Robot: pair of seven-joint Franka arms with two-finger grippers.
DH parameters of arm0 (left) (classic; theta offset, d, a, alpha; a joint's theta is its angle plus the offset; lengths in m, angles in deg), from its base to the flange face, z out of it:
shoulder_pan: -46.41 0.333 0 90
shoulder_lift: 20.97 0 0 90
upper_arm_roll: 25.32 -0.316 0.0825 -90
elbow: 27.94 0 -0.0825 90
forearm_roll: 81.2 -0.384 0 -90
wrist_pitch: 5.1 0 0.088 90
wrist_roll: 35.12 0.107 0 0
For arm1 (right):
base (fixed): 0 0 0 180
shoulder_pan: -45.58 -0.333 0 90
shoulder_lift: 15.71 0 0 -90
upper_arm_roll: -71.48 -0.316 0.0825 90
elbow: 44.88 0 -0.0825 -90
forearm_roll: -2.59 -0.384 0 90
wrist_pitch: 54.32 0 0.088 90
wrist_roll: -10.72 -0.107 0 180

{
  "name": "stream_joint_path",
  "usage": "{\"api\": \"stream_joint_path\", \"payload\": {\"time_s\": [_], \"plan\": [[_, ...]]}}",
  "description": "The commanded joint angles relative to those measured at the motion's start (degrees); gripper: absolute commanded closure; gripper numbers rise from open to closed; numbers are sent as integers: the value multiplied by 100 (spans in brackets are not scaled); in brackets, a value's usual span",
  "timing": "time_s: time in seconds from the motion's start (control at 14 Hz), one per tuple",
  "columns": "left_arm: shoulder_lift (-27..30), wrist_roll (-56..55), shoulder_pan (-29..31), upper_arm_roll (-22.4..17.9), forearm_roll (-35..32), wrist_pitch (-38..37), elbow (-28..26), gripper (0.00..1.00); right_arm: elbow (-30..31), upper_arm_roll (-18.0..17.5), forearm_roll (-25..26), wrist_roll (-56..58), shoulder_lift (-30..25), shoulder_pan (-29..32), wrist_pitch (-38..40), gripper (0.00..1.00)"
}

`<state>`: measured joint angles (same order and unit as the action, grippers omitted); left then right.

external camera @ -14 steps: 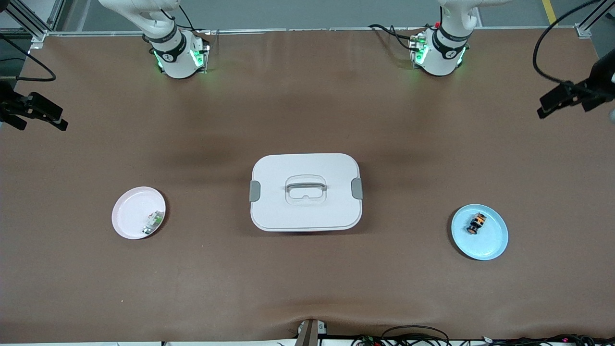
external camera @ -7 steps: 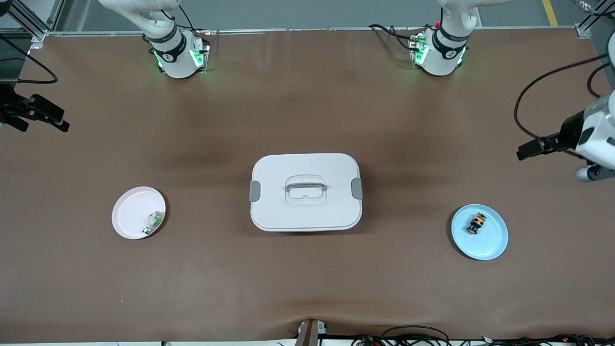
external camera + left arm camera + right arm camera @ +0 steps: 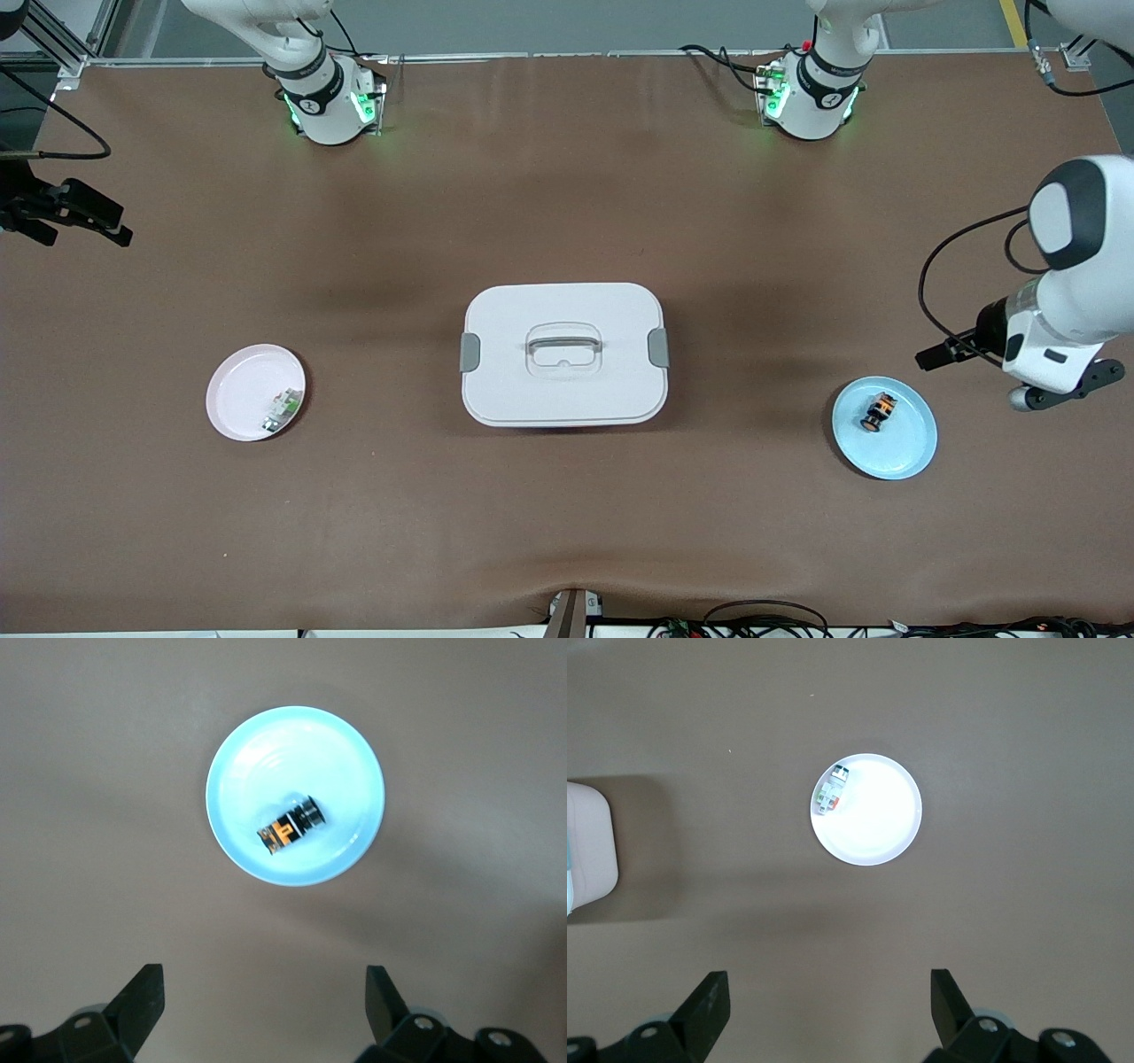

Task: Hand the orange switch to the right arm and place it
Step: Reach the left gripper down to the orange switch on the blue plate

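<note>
Nothing looks done yet: your orange switch point(image 3: 879, 413) lies on the blue plate point(image 3: 912, 452) by the left arm's end, the wide left hand point(image 3: 264, 1005) hangs near it, and the right hand point(image 3: 829, 1005), maybe waiting, is wide too.

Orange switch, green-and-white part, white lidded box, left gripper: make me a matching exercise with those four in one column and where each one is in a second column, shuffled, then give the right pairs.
Column one:
1. orange switch
2. green-and-white part
3. white lidded box
4. left gripper

Column two:
A. on the pink plate, toward the right arm's end of the table
B. open, in the air near the blue plate
C. on the table midway between the two plates
D. lying on the blue plate, toward the left arm's end of the table

Pairs: 1-D, 2-A, 3-C, 4-B
</note>
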<state>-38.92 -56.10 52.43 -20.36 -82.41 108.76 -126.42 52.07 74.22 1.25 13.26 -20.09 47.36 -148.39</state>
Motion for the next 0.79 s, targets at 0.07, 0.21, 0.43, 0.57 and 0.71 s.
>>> {"api": "stream_joint_path", "payload": {"time_s": [0.07,0.21,0.43,0.57,0.71], "plan": [[-305,-843,-22,22,-46,357,-93,0,-273,-19,-6,2,227,-20,72,0],[-542,-1073,4,22,-37,584,-84,0,-334,-37,-6,2,332,-46,72,0],[-885,-1626,21,22,-11,962,-84,0,-370,-37,-6,-7,394,-107,72,0],[-1026,-1908,65,22,-11,1208,-93,0,-361,-37,-6,-7,412,-99,72,0],[-1167,-1944,170,22,-2,1358,-84,0,-361,-37,-24,-16,412,-107,63,0]]}}
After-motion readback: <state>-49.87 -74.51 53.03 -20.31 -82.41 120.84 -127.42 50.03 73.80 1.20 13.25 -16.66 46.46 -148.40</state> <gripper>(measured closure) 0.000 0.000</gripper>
